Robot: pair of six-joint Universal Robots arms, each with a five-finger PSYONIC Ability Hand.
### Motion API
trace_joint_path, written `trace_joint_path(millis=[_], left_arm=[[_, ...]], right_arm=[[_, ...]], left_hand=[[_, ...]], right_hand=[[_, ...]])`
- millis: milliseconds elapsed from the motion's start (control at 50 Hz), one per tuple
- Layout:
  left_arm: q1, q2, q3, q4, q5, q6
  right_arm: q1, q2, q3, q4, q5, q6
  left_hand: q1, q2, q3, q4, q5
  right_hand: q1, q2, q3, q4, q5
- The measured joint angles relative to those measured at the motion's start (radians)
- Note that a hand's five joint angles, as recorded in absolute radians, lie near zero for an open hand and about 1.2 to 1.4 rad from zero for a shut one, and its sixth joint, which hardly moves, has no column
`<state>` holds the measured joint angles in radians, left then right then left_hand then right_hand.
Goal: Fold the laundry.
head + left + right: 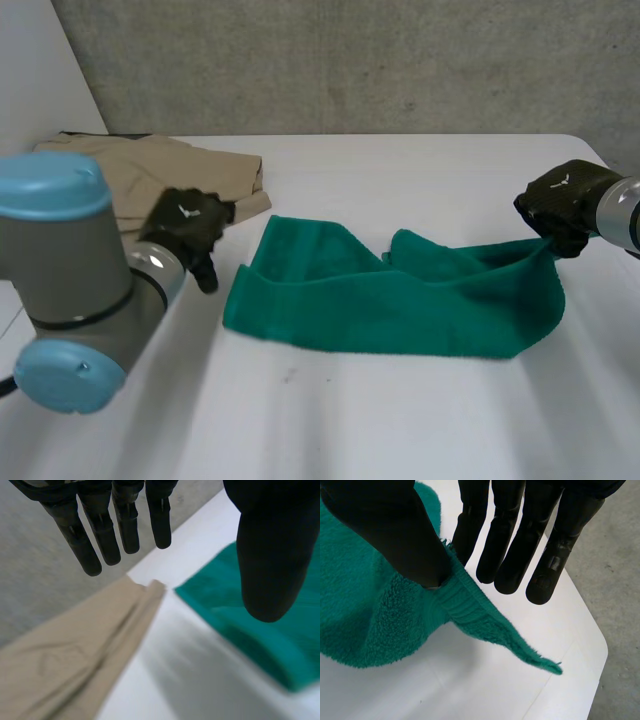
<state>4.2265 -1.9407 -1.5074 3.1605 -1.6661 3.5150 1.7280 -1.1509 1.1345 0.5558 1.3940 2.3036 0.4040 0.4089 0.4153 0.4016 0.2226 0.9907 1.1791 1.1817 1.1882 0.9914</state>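
A green towel (390, 300) lies bunched lengthwise across the middle of the white table (380, 420). My right hand (560, 205) is at its right end, which is lifted off the table. There the thumb (395, 530) pinches the towel's edge (465, 607) against a finger, and a corner of the cloth sticks out past the fingertips. My left hand (185, 228) hovers left of the towel's left end, apart from it. Its fingers (107, 535) are straight and the thumb stands apart, with nothing between them; beyond them are the green towel (280, 645) and a beige garment (65, 650).
A folded beige garment (150, 170) lies at the back left of the table, close behind my left hand. The table's right edge and rounded corner (600, 650) run just beyond my right hand, with grey floor past it. A grey wall stands behind the table.
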Motion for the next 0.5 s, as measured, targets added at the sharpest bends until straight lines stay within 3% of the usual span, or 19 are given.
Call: trace_joint_path(millis=[200, 380, 500], left_arm=[[-0.078, -0.148, 0.063, 0.017, -0.006, -0.088], [-0.085, -0.345, 0.235, 0.014, -0.018, -0.049], [-0.077, -0.391, 0.275, 0.016, -0.034, 0.019]], right_arm=[[-0.005, -0.011, 0.083, -0.070, -0.024, 0.047], [-0.010, -0.012, 0.141, -0.092, -0.041, 0.044], [-0.021, -0.013, 0.159, -0.100, -0.041, 0.042]], left_hand=[[0.000, 0.000, 0.000, 0.000, 0.000], [0.000, 0.000, -0.001, -0.002, 0.000], [0.016, 0.013, 0.010, 0.013, 0.018]], right_hand=[[0.000, 0.000, 0.000, 0.000, 0.000], [0.000, 0.000, 0.000, 0.000, 0.000], [0.000, 0.000, 0.000, 0.000, 0.000]])
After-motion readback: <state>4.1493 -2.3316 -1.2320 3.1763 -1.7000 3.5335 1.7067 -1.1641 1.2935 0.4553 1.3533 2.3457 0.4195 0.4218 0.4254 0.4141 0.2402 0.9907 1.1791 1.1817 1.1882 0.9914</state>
